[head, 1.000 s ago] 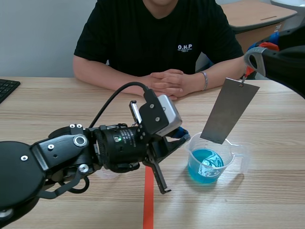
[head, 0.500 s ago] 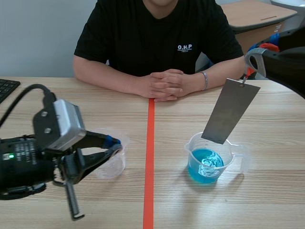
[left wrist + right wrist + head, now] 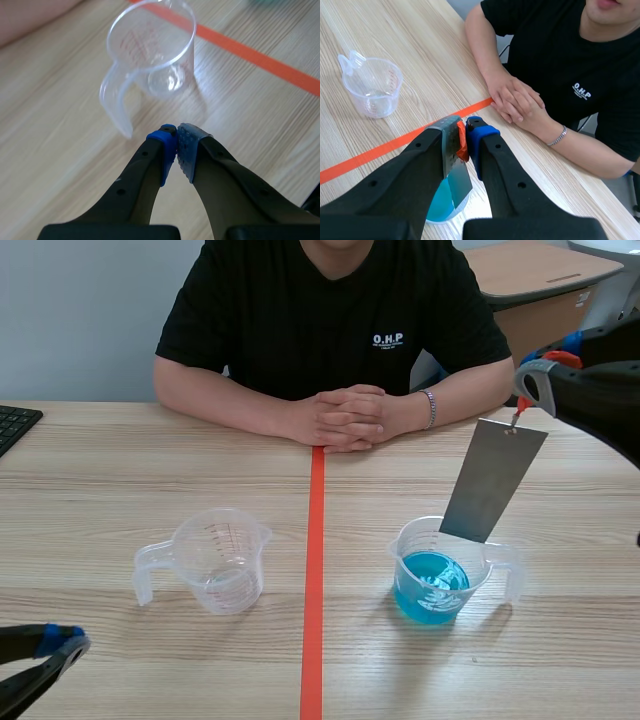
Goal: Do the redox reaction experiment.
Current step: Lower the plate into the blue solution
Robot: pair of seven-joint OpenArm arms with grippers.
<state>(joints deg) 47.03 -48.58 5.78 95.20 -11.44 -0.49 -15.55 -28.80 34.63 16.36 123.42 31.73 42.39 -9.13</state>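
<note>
The dipping step seems in hand: the right end effector [image 3: 462, 132], clamped on the grey metal strip [image 3: 493, 480] hanging at the rim of the cup of blue solution [image 3: 440, 575], next needs straight lowering, while the left end effector [image 3: 176, 137] is closed on nothing.

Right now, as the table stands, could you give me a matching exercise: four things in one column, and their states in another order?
Things:
1. strip
2. left cup
3. right cup
4. left gripper

States:
a. holds blue liquid
b. shut on nothing
c. empty
d. held by the right gripper

Pairs: 1-d, 2-c, 3-a, 4-b
</note>
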